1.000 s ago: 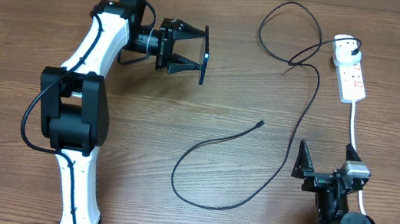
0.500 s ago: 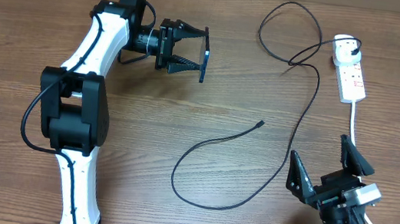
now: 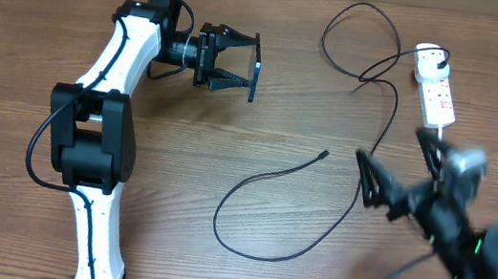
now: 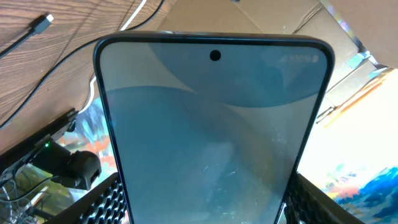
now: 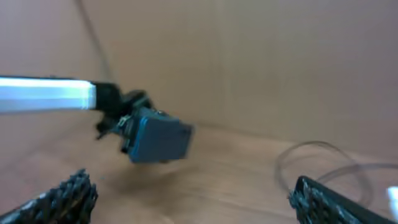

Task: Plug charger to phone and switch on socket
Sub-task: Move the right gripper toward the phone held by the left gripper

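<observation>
Black-fingered, the right hand (image 3: 399, 169) has lifted from the near right edge and swings, wide and empty, high above the surface (image 3: 180, 150). The left hand (image 3: 240, 64) keeps holding the phone (image 3: 256, 68) at the far middle, so fetching the connector looks next.

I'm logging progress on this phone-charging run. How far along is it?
Done: the left end effector holds the phone, and the charger appears plugged into the socket. In hand: the right end effector, open and blurred, is high above the table. Left: the connector tip lies loose on the table, not in the phone; the socket's switch state is unreadable.
</observation>
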`<action>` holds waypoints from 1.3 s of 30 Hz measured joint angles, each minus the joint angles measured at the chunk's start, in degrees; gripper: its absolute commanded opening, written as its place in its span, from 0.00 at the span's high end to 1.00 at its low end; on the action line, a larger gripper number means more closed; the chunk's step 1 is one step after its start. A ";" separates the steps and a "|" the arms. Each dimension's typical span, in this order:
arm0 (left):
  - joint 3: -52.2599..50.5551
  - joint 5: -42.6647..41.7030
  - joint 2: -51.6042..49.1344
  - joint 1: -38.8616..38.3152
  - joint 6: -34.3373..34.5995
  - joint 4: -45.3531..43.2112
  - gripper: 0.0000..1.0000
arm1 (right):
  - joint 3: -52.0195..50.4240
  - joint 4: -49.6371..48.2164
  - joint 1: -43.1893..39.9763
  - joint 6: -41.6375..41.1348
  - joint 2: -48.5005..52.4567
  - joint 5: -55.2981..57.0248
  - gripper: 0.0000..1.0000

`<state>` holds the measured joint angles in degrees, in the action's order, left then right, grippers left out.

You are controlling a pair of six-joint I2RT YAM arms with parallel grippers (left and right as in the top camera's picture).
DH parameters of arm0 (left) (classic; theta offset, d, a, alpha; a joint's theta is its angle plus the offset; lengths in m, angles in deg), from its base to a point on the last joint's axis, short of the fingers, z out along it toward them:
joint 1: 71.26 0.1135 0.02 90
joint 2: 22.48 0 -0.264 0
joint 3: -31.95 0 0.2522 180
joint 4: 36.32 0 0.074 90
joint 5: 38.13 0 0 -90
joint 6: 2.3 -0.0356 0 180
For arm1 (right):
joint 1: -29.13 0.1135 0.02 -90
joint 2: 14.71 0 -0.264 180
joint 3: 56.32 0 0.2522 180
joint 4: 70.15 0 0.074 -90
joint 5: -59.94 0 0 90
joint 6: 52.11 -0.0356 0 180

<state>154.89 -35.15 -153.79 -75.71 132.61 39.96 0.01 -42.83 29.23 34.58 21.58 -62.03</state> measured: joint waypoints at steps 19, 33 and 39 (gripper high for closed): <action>0.00 0.02 0.00 0.00 0.02 0.00 0.39 | 20.06 2.60 16.33 -20.90 40.74 -6.32 0.00; 0.00 0.70 0.00 0.00 0.02 0.00 0.39 | 35.98 11.56 35.56 -22.69 48.52 29.62 0.00; 0.00 0.92 0.00 0.00 0.00 0.00 0.39 | 35.95 12.22 38.58 -25.33 53.68 38.53 0.07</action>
<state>154.89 -34.23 -153.79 -75.71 132.61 39.96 35.96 -30.61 67.80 9.25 75.26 -23.49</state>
